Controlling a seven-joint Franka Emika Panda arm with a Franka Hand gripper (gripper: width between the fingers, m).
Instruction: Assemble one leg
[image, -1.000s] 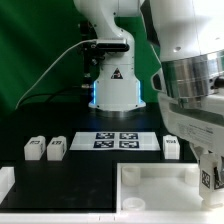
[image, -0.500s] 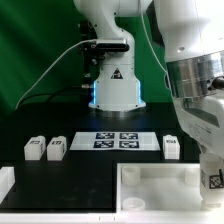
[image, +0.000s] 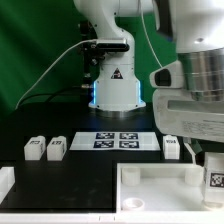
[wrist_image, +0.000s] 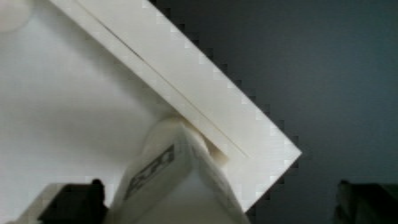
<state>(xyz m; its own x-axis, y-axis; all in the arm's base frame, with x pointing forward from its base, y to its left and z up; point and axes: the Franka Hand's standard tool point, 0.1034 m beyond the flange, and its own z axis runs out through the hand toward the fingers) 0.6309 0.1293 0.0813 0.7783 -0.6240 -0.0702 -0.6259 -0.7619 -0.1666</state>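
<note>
the arm is about as high as a second ago, and the gripper now shows near the bench edge on the exterior view's right.

exterior view: the leg, tag facing us, sits just under it at the front right corner of the white top, which lies along the bench's front edge. a spare leg is beside the marker board, and two more legs are toward the exterior view's left.

wrist view: the leg stands at the top's corner between the dark fingers. they're spread wide and touch neither side, so the pincer's open.
</note>
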